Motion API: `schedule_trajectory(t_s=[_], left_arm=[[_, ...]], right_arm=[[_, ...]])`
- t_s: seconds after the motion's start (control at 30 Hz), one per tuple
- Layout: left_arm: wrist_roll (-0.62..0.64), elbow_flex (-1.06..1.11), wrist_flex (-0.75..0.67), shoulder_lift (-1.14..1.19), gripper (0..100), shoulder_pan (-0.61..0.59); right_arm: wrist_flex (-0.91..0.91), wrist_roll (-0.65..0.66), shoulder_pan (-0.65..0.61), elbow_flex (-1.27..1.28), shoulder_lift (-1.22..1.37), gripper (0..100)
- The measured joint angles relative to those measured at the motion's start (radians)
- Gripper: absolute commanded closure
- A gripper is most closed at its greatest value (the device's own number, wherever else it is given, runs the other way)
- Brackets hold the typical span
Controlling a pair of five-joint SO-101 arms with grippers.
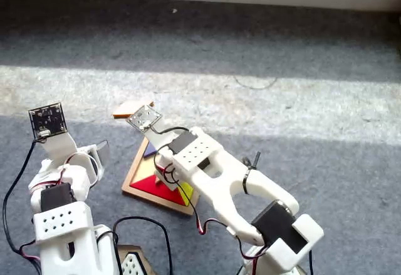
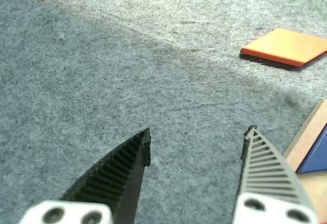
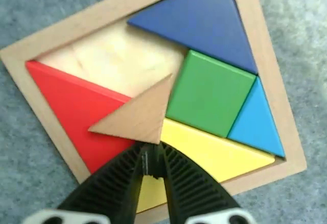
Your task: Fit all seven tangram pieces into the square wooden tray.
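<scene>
Your right gripper was closed beside the plain wooden triangle over the tray, down on grey carpet with a sunlit strip across it. Your left gripper hung spread open beside the tray, orange piece lying loose nearby.

Legible text, labels, brands, numbers, signs: none.
Item: dark circuit board, upper left of the high view, mounted on an arm's wrist. It bears small pale marks, too small to read.
</scene>
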Motion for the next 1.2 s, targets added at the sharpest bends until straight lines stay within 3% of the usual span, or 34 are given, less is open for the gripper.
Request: schedule_trajectory(t_s=[0.47, 0.77, 1.2], left_arm=[[0.000, 0.000, 0.000, 0.000, 71, 0.000], [0.000, 0.000, 0.000, 0.000, 71, 0.000], [0.000, 0.000, 0.000, 0.000, 71, 0.000]], right_arm=[[-0.124, -0.005, -0.008, 0.003, 0.002, 99.2], [-0.095, -0.008, -0.008, 0.003, 0.002, 99.3], [-0.083, -0.175, -0.008, 0.003, -0.152, 99.0]])
